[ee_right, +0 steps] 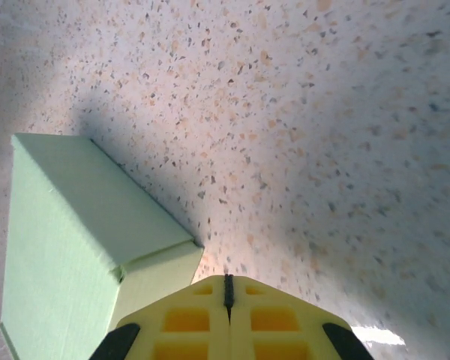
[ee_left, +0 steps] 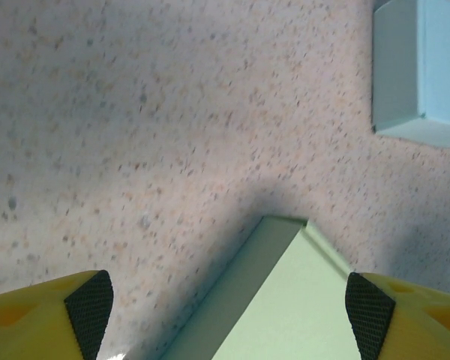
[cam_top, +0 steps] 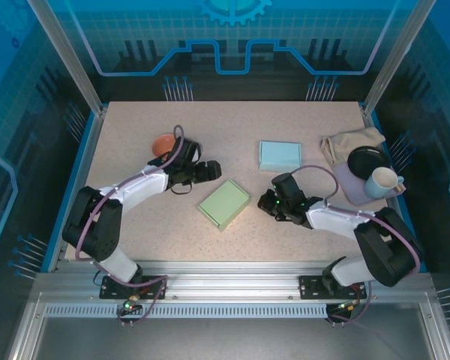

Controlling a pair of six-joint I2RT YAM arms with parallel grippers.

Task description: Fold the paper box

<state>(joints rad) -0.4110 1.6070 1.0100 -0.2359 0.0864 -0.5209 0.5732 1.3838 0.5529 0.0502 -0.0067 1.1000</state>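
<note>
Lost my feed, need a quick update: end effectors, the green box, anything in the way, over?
Left end effector open, by a corner of the pale green paper box. Right end effector shut, beside it. Light blue paper box sits apart.

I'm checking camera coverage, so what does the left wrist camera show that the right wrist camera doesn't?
Left wrist: the blue box at upper right, and the left gripper with its fingers spread wide. Right wrist: the right gripper, fingers pressed shut. Both: a corner of the green box on the speckled table.
</note>
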